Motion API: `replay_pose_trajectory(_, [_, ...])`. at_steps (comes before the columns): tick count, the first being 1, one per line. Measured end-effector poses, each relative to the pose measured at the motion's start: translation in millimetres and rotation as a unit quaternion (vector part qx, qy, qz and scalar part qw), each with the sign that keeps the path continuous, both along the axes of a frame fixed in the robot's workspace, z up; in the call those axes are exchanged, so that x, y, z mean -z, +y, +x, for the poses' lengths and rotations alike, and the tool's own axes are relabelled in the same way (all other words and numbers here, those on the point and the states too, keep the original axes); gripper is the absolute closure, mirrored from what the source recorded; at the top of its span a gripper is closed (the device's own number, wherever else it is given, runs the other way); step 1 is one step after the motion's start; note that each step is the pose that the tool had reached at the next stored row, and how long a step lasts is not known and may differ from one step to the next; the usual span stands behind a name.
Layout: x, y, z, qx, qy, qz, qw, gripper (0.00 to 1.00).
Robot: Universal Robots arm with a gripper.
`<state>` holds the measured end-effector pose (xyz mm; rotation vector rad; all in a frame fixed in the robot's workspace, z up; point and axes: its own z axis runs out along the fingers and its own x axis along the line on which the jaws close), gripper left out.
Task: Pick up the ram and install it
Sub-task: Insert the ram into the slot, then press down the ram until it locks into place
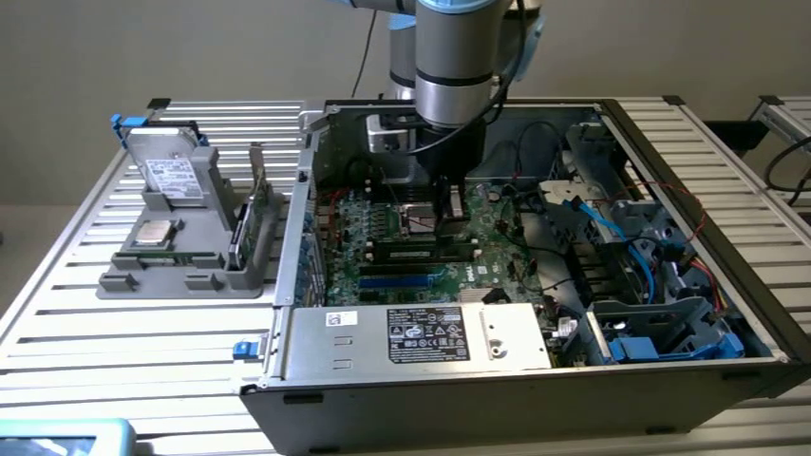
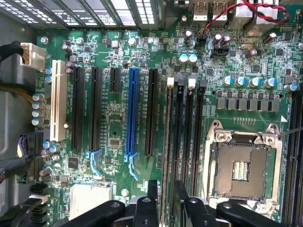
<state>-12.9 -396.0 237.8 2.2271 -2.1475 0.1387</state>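
The ram (image 2: 169, 142) stands edge-on in a black memory slot of the green motherboard (image 2: 113, 118), beside the CPU socket (image 2: 241, 165). My gripper (image 2: 166, 185) is right over one end of it, open, with one black finger on each side of the stick and a gap to both. In the exterior view the gripper (image 1: 446, 220) reaches straight down into the open computer case (image 1: 709, 285). There the ram (image 1: 424, 253) lies as a dark strip across the board just below the fingers.
On the exterior view's left, a grey holder (image 1: 190, 275) carries a silver hard drive (image 1: 171, 176) and a green card (image 1: 254, 223). Inside the case are the power supply (image 1: 419, 332), loose cables (image 1: 595, 218) and a blue drive cage (image 1: 659, 337). Expansion slots (image 2: 132, 113) lie on one side of the ram.
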Motion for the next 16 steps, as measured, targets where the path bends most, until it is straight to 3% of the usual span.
replay_pose_trajectory(3, [-2.5,-0.3,4.9,0.000,0.0041,0.0000,1.0000,0.72])
replay_pose_trajectory(7, [-4.8,-0.8,9.5,0.000,0.0138,0.0006,0.9999,0.72])
replay_pose_trajectory(16, [-6.8,-0.9,9.5,0.000,0.0138,0.0007,0.9999,0.72])
